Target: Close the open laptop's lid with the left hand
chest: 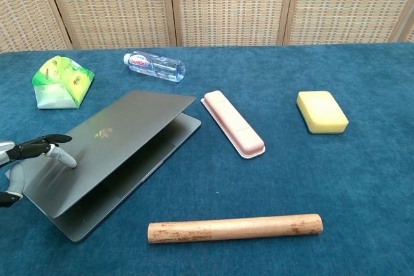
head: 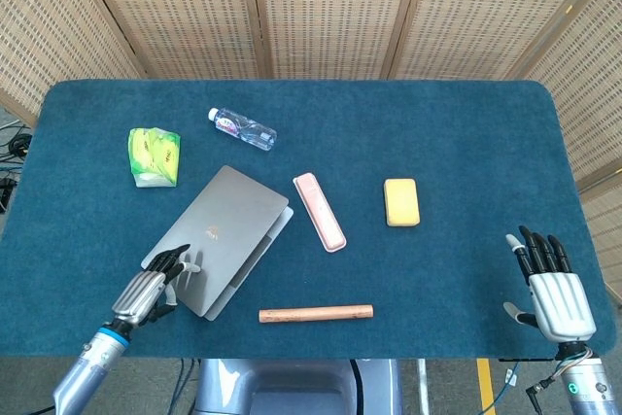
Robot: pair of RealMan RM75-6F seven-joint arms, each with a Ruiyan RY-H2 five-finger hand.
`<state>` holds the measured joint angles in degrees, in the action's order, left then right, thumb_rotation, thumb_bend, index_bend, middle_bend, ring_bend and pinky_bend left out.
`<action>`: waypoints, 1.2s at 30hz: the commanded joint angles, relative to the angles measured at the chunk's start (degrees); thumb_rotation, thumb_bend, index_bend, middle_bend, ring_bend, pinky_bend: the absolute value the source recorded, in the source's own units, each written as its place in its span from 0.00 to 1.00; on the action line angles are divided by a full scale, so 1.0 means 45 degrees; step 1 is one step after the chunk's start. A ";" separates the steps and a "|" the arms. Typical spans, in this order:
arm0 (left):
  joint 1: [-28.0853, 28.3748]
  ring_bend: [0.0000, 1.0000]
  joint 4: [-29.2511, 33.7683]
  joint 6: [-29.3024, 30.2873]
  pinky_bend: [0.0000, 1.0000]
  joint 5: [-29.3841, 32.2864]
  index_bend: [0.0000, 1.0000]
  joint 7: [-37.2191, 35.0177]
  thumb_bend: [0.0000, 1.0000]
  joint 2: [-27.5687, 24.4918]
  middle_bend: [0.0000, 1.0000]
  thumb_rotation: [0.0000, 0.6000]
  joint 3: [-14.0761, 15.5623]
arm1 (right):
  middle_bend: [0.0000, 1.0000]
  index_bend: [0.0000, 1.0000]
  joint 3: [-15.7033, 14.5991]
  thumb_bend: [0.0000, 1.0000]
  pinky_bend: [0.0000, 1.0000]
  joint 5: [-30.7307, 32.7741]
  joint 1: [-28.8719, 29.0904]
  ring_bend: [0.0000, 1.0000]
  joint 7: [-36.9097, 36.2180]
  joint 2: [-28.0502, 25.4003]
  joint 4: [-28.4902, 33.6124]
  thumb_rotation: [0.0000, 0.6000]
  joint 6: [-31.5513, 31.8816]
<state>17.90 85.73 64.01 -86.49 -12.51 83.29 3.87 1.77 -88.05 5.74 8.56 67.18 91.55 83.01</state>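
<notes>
Laptop lid (head: 222,233) sits nearly shut under the left hand's (head: 155,286) spread fingertips (chest: 65,156).

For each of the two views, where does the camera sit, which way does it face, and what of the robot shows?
Head view: high above the near edge, looking steeply down on the table; shows the left hand on the laptop lid and the right hand.
Chest view: low at the near edge, facing across the table toward the screens; only the left hand shows.
Shared: laptop, bottle, sponge, wooden rod, left hand.
</notes>
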 commanded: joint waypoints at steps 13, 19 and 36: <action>0.0197 0.02 -0.0027 -0.0506 0.00 0.0363 0.26 0.0590 1.00 0.0292 0.00 1.00 0.0028 | 0.00 0.00 0.0050 0.10 0.00 0.0116 0.0002 0.00 -0.0055 -0.0022 -0.0013 1.00 -0.0031; 0.0213 0.02 -0.0123 -0.0644 0.00 0.0480 0.26 0.0674 1.00 0.0380 0.00 1.00 0.0077 | 0.00 0.00 0.0064 0.10 0.00 0.0120 0.0012 0.00 -0.0084 -0.0045 -0.0004 1.00 -0.0033; 0.0038 0.02 0.0301 0.0355 0.00 -0.0037 0.26 -0.0005 0.95 0.0164 0.00 1.00 -0.0085 | 0.00 0.00 0.0051 0.10 0.00 0.0040 -0.0032 0.00 -0.0110 -0.0036 -0.0024 1.00 0.0086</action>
<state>18.47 86.24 63.95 -85.60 -11.39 84.65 3.83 2.00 -87.87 5.60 8.06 67.01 91.45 83.39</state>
